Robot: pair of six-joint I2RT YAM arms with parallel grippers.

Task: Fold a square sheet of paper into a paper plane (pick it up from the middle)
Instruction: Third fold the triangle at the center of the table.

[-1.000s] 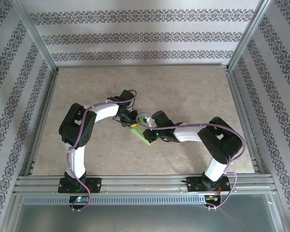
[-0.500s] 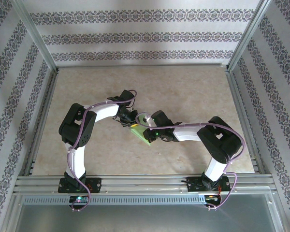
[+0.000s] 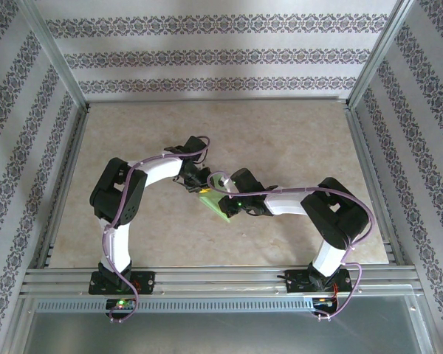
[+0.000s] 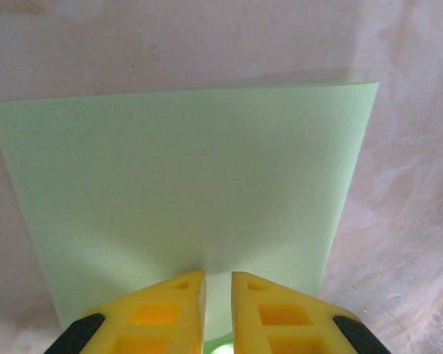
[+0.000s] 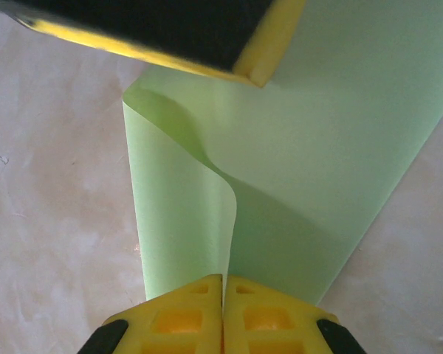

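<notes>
The square sheet of paper (image 3: pixel 215 204) is light green and lies mid-table between both grippers. In the left wrist view the sheet (image 4: pixel 184 184) spreads flat ahead of my left gripper (image 4: pixel 218 284). Its yellow jaws stand a narrow gap apart at the sheet's near edge, with green showing through the gap. In the right wrist view one flap of the sheet (image 5: pixel 181 214) curls upright and runs into my right gripper (image 5: pixel 223 284), which is shut on that edge. The left gripper's finger (image 5: pixel 170 29) hovers over the sheet's far edge. From above, the left gripper (image 3: pixel 200 189) and right gripper (image 3: pixel 231 209) flank the sheet.
The beige marbled tabletop (image 3: pixel 280 140) is bare around the paper. Metal rails (image 3: pixel 207 279) run along the near edge, and patterned walls enclose the back and sides. Both arms bend inward towards the middle.
Almost nothing differs from above. The left wrist has crept very slightly; the paper and the right arm stay where they were.
</notes>
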